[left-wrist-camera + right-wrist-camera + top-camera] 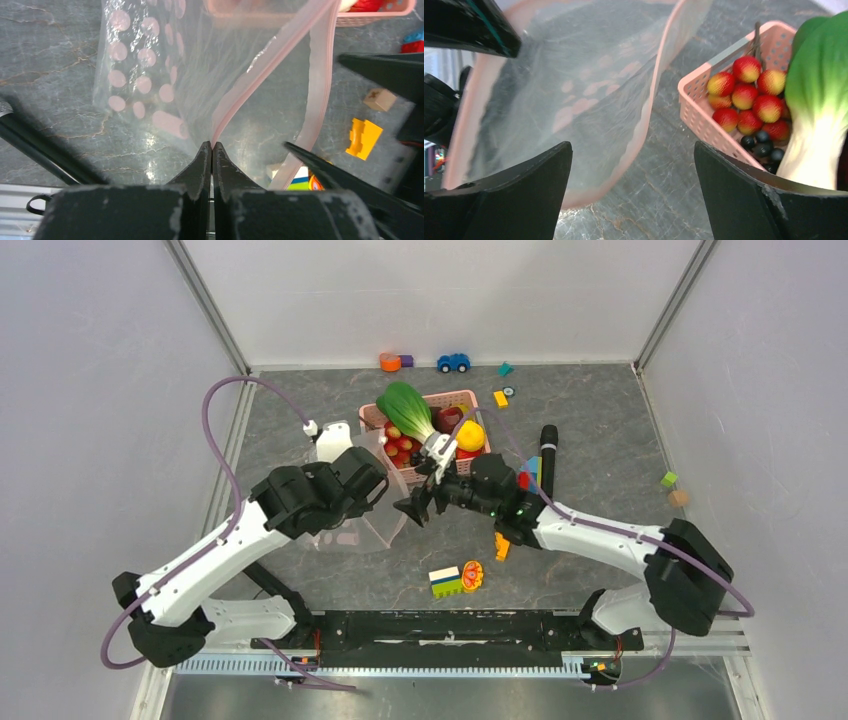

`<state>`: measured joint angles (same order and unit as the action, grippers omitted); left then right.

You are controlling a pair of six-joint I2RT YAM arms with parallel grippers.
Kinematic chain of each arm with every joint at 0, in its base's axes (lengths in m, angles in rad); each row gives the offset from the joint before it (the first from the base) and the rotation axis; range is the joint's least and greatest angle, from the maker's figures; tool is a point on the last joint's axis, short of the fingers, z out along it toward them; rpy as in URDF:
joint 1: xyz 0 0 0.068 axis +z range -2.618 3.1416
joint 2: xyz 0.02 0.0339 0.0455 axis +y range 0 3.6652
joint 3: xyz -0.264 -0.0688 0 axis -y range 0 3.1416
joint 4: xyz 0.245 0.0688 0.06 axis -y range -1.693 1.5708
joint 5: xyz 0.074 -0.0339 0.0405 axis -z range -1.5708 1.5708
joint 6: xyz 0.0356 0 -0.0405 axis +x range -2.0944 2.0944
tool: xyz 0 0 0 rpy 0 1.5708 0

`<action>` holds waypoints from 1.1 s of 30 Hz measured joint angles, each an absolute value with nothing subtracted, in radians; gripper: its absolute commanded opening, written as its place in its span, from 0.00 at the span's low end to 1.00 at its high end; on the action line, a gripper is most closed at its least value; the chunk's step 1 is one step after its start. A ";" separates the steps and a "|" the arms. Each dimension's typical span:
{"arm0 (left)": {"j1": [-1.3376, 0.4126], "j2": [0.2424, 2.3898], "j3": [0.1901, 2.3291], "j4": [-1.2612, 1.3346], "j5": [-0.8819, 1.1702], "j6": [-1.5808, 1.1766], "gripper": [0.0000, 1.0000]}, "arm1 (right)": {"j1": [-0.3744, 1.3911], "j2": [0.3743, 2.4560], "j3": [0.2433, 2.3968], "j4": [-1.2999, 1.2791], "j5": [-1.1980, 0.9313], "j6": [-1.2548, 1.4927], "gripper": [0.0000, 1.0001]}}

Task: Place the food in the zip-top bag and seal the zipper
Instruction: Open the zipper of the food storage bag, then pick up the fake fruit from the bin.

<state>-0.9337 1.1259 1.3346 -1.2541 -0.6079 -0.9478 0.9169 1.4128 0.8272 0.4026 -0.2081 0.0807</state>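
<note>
The clear zip-top bag (352,528) lies left of centre, its mouth held open. My left gripper (374,486) is shut on the pink zipper strip (270,65) at the bag's edge (212,145). My right gripper (418,502) is open and empty just beside the bag's mouth (564,100), between the bag and the pink basket (704,117). The food is in the basket: bok choy (405,408), yellow citrus (470,435), dark red apple (448,418), strawberries (749,95) and dark berries (764,145).
A black cylinder (548,455) lies right of the basket. Coloured blocks (445,582) and an orange wedge piece (472,575) lie in front. A blue toy car (453,362), an orange piece (390,362) and small blocks (500,398) sit along the back wall. More blocks (668,479) lie far right.
</note>
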 measured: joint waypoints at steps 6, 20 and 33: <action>-0.858 1.176 1.335 -1.252 -0.601 -0.946 0.02 | 0.788 1.290 0.830 0.400 -0.270 0.088 0.98; -0.607 1.259 1.315 -1.126 -0.413 -0.812 0.02 | 0.520 1.428 0.963 0.174 -0.051 0.069 0.98; -0.519 1.245 1.263 -0.992 -0.307 -0.704 0.02 | 0.512 1.687 1.102 0.147 0.020 0.002 0.94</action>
<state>-0.5186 1.2446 1.2629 -0.9916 -0.3069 -0.7044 0.5117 1.6867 1.1015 0.1474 0.0196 0.0017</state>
